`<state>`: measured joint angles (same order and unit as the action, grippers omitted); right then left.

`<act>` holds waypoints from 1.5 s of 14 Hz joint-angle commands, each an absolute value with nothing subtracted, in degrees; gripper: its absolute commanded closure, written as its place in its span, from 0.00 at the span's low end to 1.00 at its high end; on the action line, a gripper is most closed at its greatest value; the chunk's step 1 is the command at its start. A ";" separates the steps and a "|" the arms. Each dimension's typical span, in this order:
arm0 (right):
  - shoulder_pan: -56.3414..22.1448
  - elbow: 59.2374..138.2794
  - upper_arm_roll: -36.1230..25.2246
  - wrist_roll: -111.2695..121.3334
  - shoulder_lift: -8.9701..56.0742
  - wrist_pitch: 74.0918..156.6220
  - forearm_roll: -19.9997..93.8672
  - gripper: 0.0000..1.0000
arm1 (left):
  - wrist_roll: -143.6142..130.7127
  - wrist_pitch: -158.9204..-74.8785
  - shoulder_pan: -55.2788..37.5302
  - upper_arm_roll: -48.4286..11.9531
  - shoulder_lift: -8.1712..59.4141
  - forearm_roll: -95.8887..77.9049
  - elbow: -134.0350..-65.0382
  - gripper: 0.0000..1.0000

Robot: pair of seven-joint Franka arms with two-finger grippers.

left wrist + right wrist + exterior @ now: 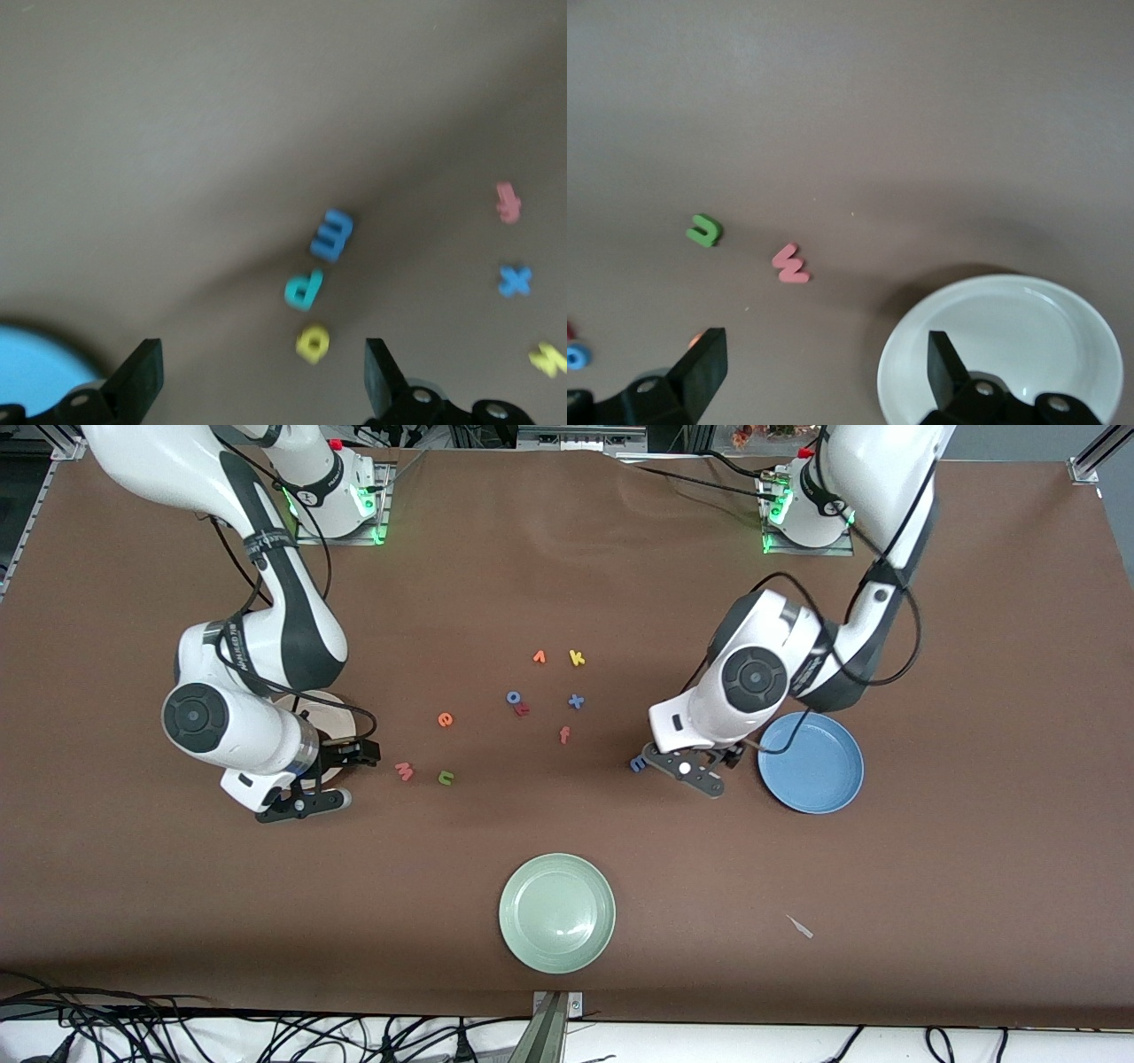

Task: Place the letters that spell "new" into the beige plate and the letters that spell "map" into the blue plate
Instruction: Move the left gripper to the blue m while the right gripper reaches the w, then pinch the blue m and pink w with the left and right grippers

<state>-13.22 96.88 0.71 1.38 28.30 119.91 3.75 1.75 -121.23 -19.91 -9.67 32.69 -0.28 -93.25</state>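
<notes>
A pinkish-red w [404,771] and a green n [446,778] lie side by side, with the orange e [445,719] farther from the front camera. The right wrist view shows the n [704,231] and w [790,264] ahead of my open, empty right gripper [824,372], which hangs well above the edge of the beige plate [1028,336]. That plate [330,710] is mostly hidden under the right arm. My left gripper [260,381] is open and empty beside the blue plate [811,762], well above the yellow a [313,343], with the teal p [304,289] and blue m [332,235] ahead of it.
In the table's middle lie a blue o [514,697] touching a small red letter, a blue x [576,701], a pink f [564,734], a yellow k [577,658] and an orange letter [539,657]. A pale green plate [556,912] sits near the front edge.
</notes>
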 commanded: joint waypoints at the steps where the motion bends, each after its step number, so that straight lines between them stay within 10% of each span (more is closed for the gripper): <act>1: -13.18 102.12 1.31 5.44 26.37 125.23 3.87 0.00 | 5.35 -125.58 -21.00 -9.84 36.90 1.05 -91.76 0.00; 17: -17.66 112.85 2.29 18.28 32.16 147.04 0.80 0.00 | 13.71 -135.18 -24.70 -9.93 44.12 9.57 -93.43 0.06; 19: -17.67 112.85 2.29 18.28 32.87 147.04 0.62 0.00 | 13.71 -135.18 -24.78 -9.93 44.38 9.67 -93.43 0.22; 21: -17.67 112.85 2.29 18.37 32.87 147.04 0.53 0.04 | 13.71 -135.18 -25.66 -9.93 44.38 9.67 -93.34 0.60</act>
